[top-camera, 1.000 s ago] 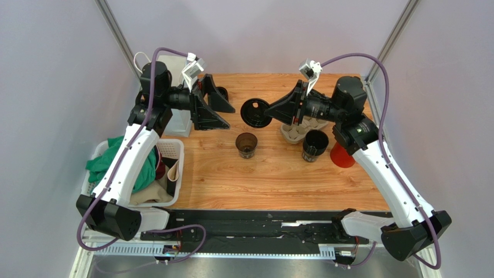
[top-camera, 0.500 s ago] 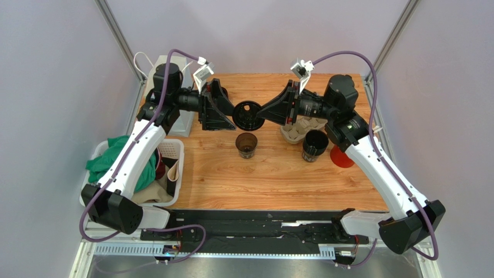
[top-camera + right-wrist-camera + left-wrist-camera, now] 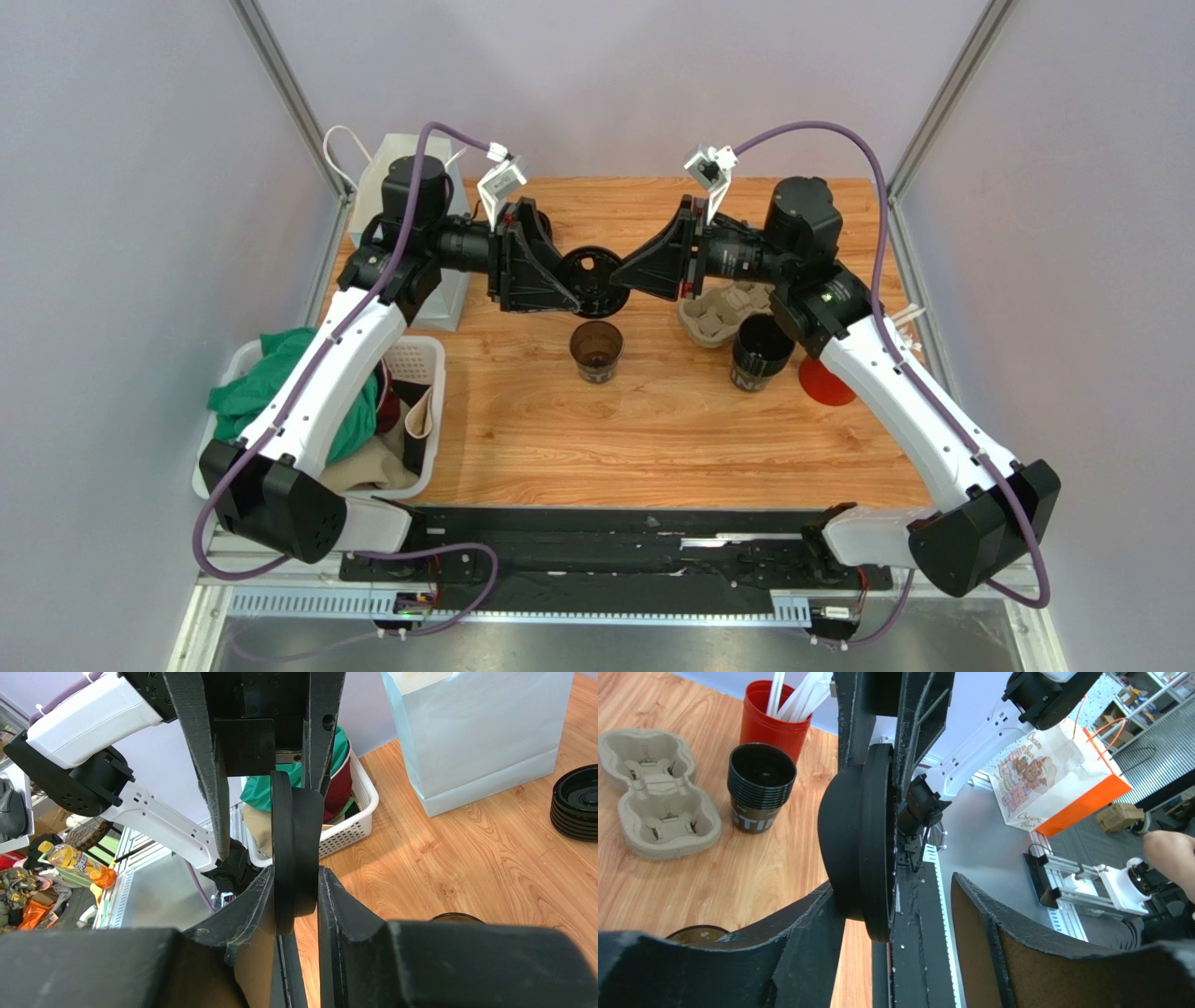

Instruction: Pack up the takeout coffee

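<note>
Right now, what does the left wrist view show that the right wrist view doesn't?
Only left wrist: the cardboard cup tray, stacked black cups and red cup with straws. Only right wrist: the white basket, pale paper bag and stack of lids. Both: the black lid, edge-on, pinched by the right gripper, left gripper open around it.

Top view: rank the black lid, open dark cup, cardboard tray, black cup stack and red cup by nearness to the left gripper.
1. black lid, between the left gripper fingers
2. open dark cup, just toward the bases
3. cardboard tray, to the right
4. black cup stack, beyond the tray
5. red cup, farthest right
</note>
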`<action>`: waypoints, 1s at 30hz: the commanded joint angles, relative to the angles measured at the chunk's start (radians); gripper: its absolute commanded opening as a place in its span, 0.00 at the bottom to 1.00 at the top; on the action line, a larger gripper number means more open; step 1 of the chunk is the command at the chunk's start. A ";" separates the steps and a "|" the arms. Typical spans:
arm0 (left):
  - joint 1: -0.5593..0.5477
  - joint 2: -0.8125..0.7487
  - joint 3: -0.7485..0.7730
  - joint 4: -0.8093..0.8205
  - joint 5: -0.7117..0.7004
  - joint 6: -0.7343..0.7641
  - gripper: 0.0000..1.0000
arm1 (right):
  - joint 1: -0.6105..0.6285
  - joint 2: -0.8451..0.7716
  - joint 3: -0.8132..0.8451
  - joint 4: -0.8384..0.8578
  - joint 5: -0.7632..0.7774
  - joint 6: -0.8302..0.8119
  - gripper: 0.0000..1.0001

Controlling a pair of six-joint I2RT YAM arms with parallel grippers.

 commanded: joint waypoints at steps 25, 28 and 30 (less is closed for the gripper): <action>-0.106 -0.144 0.163 -0.535 -0.647 0.791 0.25 | 0.002 -0.029 0.257 -0.400 -0.046 -0.347 0.61; -0.159 -0.214 0.093 -0.544 -0.811 0.928 0.25 | 0.001 -0.032 0.269 -0.486 -0.092 -0.445 0.63; -0.192 -0.266 0.027 -0.538 -0.855 0.983 0.23 | 0.001 -0.028 0.269 -0.546 -0.126 -0.490 0.64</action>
